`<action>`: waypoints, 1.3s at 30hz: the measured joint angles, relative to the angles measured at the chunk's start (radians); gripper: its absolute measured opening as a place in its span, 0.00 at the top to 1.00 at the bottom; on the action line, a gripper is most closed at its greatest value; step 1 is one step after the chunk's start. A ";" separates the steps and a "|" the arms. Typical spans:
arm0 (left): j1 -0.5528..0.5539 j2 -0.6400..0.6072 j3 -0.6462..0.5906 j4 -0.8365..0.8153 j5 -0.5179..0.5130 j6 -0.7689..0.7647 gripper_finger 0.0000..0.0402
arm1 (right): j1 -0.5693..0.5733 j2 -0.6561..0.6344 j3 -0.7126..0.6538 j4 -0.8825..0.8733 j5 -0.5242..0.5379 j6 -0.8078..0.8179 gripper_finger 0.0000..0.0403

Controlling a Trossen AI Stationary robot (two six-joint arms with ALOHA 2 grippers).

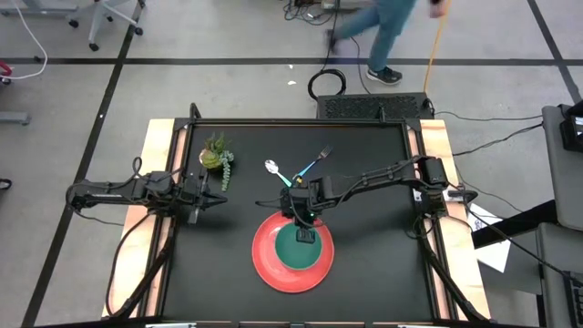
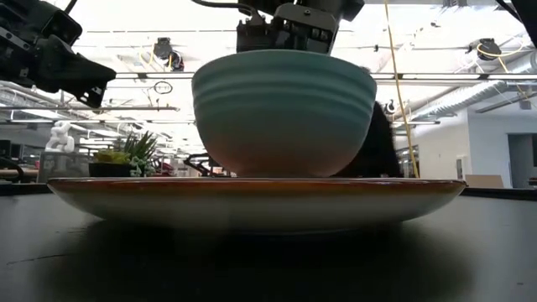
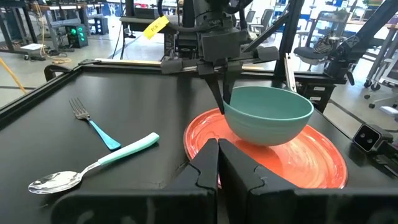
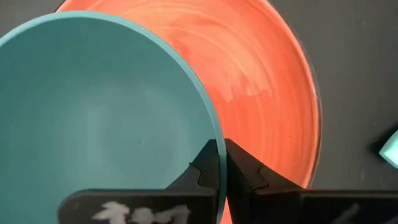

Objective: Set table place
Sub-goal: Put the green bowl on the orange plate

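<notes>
The right gripper (image 1: pixel 306 235) is pinched tight on the rim of the small teal-green ceramic bowl (image 1: pixel 301 246), which sits on the round red plate (image 1: pixel 270 260) at the matte black table's (image 1: pixel 364 264) six o'clock edge, while the left gripper (image 1: pixel 217 199) waits closed and empty at nine o'clock.

Both arms are matte black, built of slim jointed links with black cables looped along them. The left gripper (image 3: pixel 217 163) has two dark angular fingers with notched, stepped inner edges. The right gripper (image 4: pixel 221 163) has matching fingers; its body carries a worn white marking.
</notes>
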 joint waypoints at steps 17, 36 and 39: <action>0.000 0.000 0.000 0.000 0.000 0.000 0.96 | -0.004 0.011 -0.001 -0.010 0.047 -0.004 1.00; 0.000 0.000 0.000 -0.002 0.000 0.001 0.96 | -0.015 0.011 -0.056 0.061 0.018 0.022 1.00; 0.000 0.000 0.000 -0.002 0.000 0.001 0.96 | -0.014 0.011 -0.056 0.034 0.019 0.024 1.00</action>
